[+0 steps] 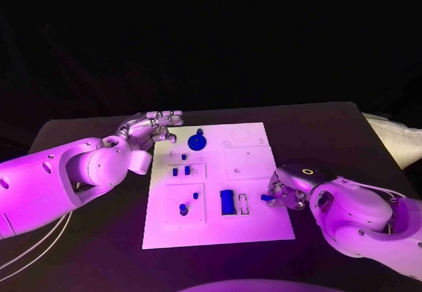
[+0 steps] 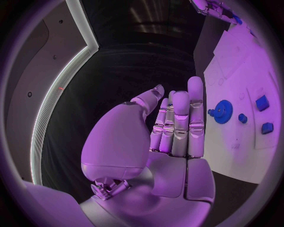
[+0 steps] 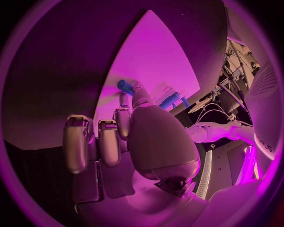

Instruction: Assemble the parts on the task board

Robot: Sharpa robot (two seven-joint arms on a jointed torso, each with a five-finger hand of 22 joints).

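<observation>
Your right hand sits at the board's 4 o'clock edge, pinching a small blue peg at its fingertips; in the right wrist view the peg pokes out past the fingers, its long axis pointing toward the board. The slot and the blue block lie just at 9 o'clock from that hand, so this arm is plainly the nearer one for seating the peg. Your left hand hovers at the board's 11 o'clock corner, fingers straight and pressed together, holding nothing, with the gear close at its 4 o'clock. Other small parts rest mid-board on the white surface.
</observation>
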